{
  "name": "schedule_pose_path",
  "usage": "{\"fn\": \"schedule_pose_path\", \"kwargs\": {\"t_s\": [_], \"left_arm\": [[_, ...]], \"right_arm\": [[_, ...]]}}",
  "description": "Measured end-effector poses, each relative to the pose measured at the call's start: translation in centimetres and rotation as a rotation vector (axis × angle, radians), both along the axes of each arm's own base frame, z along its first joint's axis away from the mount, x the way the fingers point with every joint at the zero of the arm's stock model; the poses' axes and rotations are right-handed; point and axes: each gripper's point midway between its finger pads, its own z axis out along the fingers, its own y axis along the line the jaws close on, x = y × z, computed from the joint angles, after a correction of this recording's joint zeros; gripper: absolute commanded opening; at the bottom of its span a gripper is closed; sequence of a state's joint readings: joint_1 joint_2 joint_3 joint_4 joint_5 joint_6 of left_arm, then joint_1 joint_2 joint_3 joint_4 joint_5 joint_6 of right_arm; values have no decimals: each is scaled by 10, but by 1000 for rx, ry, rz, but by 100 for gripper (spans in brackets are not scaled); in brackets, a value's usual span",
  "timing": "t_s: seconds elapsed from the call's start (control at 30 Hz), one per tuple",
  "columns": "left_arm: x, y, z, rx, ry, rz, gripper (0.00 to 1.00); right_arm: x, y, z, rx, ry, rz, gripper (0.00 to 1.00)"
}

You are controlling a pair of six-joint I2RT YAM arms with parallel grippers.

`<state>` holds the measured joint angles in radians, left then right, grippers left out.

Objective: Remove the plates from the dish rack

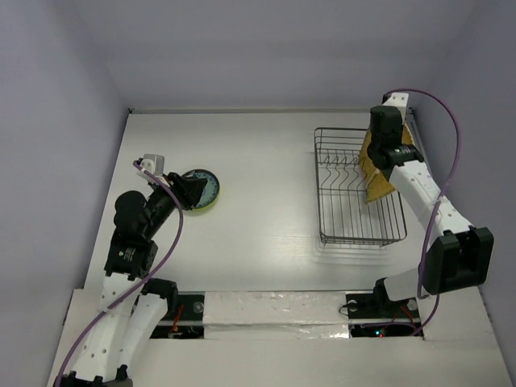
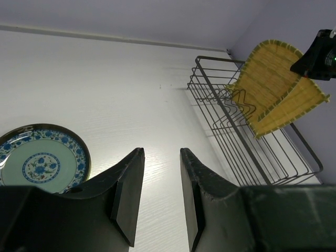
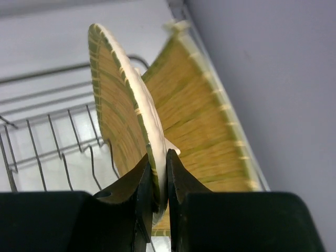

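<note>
So the two bamboo plates are still standing on edge in the dish rack [image 1: 361,240], which sits right of centre in the top view. From up there they're just one tan blob along the rack's right side. The right wrist view is the one that separates them: the rounded bamboo plate [image 3: 118,105] is in front and the square bamboo plate [image 3: 205,121] leans away behind it, so they make a V. The right gripper [image 3: 160,184] is pinched down on the rounded one's rim, fingers nearly together with only the plate edge between them.

The left wrist view shows something the top view barely does. The small plate [image 2: 39,160], at the lower left of that frame, has a blue flower pattern, and it lies flat on the table [image 1: 266,177], well apart from the rack. The left gripper [image 2: 160,194] is spread open with nothing in it, just beside that plate.
</note>
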<state>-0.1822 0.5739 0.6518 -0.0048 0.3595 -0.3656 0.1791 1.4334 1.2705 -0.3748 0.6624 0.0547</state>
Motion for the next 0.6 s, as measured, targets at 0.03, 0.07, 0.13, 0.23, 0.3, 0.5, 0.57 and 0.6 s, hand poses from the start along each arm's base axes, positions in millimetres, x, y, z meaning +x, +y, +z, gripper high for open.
{"fn": "schedule_pose_path", "kwargs": {"t_s": [0.03,0.07,0.13,0.23,0.3,0.5,0.57,0.6], "left_arm": [[0,0,0,0,0,0,30],[0,0,0,0,0,0,30],[0,0,0,0,0,-1,30],[0,-1,0,0,0,-3,30],[0,-1,0,0,1,-3,30],[0,-1,-1,0,4,-4,30],[1,-1,-2,1,6,-4,30],[1,-1,-2,1,6,-4,30]], "right_arm": [[0,0,6,-7,-12,2,0],[1,0,15,-14,-39,-2,0],[5,-1,36,-8,-120,-7,0],[13,0,61,6,-237,-16,0],[17,2,67,16,-273,-15,0],[15,6,77,66,-347,-24,0],[10,11,90,108,-391,0,0],[6,17,102,152,-429,35,0]]}}
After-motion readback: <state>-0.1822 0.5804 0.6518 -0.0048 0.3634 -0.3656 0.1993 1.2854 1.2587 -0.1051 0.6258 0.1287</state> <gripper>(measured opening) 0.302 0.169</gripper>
